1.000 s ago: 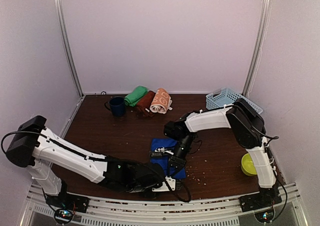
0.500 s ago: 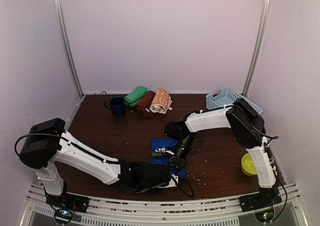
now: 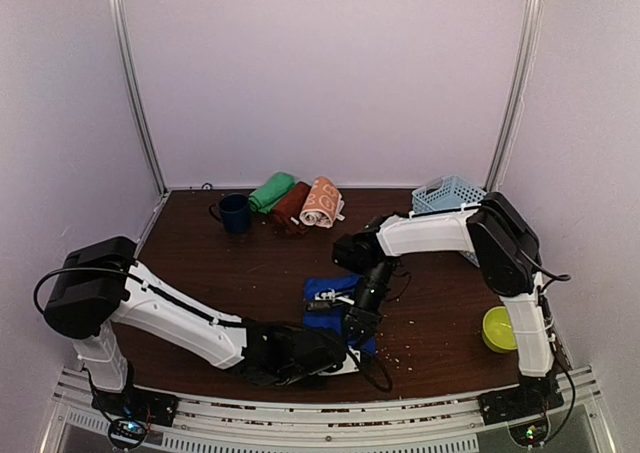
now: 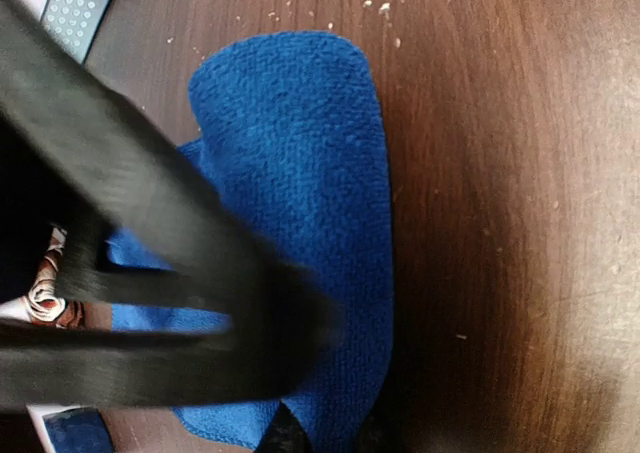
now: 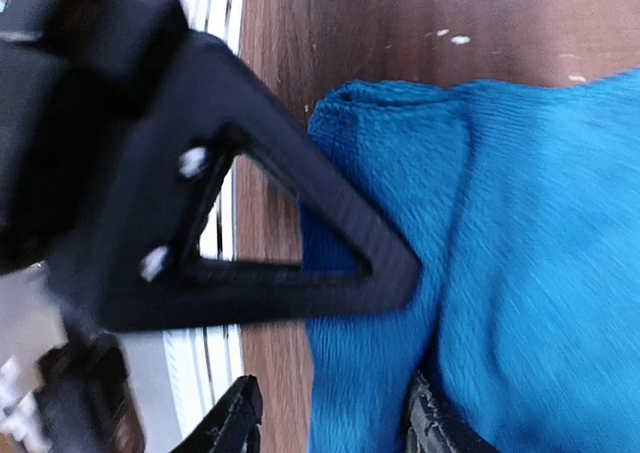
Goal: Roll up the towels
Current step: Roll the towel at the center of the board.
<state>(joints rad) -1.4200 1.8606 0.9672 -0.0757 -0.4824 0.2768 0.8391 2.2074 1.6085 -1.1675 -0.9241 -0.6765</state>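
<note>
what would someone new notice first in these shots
The blue towel at the near middle of the table draws the eye, with the left arm and right arm both bent in over it. At the back, the green towel, maroon towel and orange towel lie rolled in a row beside a mug.
</note>
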